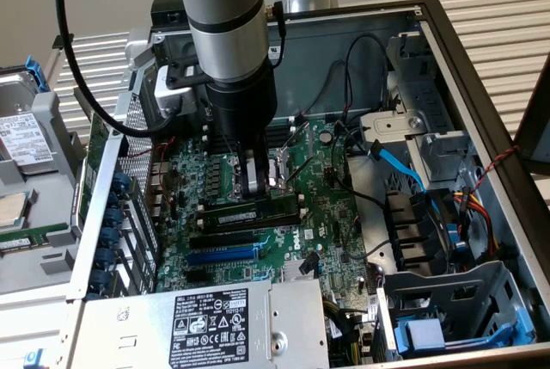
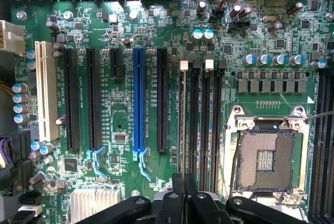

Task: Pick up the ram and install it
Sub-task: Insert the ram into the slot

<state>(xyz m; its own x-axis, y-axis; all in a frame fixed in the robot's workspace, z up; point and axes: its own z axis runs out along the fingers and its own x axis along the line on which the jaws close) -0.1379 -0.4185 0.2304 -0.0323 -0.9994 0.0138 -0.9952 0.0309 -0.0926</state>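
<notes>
Over the memory slots [image 2: 203,119], beside the CPU socket [image 2: 265,158], the gripper [image 1: 252,190] stands nose-down on the board. In the wrist view its fingers [image 2: 178,187] are drawn together on the top edge of the ram [image 2: 182,125], near mid-length. The ram stands edge-on in the outermost black slot, running from the white latch [image 2: 183,66] to the gripper [image 2: 184,182]. In the exterior view the ram [image 1: 225,212] lies along that slot, under the fingers. Whether it is fully seated cannot be told.

Assessment: the ram is light, stiff and thin, and fragile under twist. Hold is best on the flat faces at mid-length, clear of the contact edge. Any load should be straight down.
</notes>
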